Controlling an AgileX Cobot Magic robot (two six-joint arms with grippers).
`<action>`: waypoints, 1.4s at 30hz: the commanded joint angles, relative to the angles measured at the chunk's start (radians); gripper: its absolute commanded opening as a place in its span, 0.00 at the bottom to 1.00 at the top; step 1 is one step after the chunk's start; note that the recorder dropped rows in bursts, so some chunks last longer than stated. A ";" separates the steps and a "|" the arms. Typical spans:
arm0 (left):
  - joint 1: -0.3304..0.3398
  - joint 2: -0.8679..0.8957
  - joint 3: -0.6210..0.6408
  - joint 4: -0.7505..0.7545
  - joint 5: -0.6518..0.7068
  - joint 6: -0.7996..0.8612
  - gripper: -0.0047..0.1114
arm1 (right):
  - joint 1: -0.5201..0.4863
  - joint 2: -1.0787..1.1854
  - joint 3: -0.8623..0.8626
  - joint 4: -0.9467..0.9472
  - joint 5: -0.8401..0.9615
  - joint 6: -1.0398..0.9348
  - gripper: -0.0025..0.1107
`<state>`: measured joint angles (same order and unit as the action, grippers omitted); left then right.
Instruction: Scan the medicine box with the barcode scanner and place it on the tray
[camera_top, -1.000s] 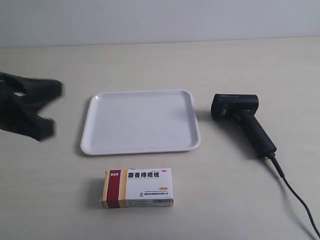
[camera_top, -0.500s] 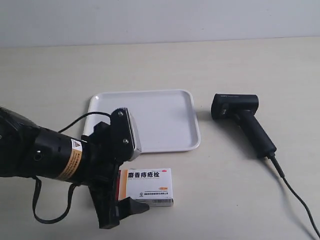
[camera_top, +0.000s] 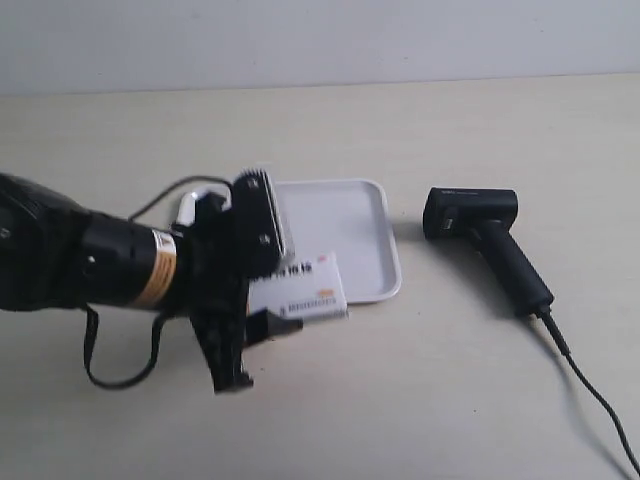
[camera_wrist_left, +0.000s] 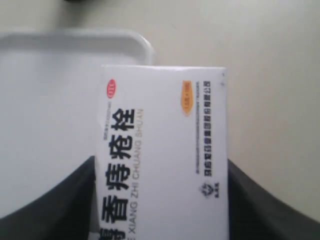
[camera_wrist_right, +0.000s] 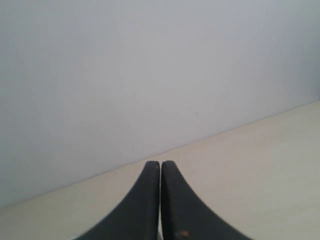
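My left gripper (camera_top: 262, 278) is shut on the white medicine box (camera_top: 300, 290) and holds it lifted off the table, over the near edge of the white tray (camera_top: 345, 225). In the left wrist view the medicine box (camera_wrist_left: 162, 150) fills the space between both dark fingers, with the tray (camera_wrist_left: 45, 100) behind it. The black barcode scanner (camera_top: 485, 240) lies on the table to the right of the tray, its cable trailing to the lower right. My right gripper (camera_wrist_right: 160, 165) is shut and empty, facing a wall and bare tabletop; it does not show in the exterior view.
The scanner's black cable (camera_top: 590, 390) runs across the table to the lower right corner. The left arm's own cable (camera_top: 110, 370) loops below it. A pale wall (camera_top: 320, 40) borders the far edge of the table.
The left arm came in from the left, closed on the medicine box and lifted it up and back toward the tray's near edge. The scanner has not moved.
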<state>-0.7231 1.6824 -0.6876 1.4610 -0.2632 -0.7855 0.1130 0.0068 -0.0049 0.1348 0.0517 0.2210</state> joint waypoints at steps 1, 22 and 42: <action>0.060 -0.135 -0.051 0.058 0.122 -0.022 0.04 | 0.002 0.017 -0.059 0.046 -0.023 -0.013 0.02; 0.331 -0.039 -0.071 0.283 -0.233 -0.026 0.04 | 0.229 1.528 -0.547 0.044 0.013 -0.164 0.60; 0.331 0.013 -0.114 0.283 -0.236 -0.015 0.04 | 0.260 1.713 -0.762 0.011 0.131 -0.344 0.02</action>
<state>-0.3949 1.6713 -0.7770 1.7521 -0.4966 -0.8009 0.3713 1.7857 -0.7606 0.1587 0.1307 -0.0919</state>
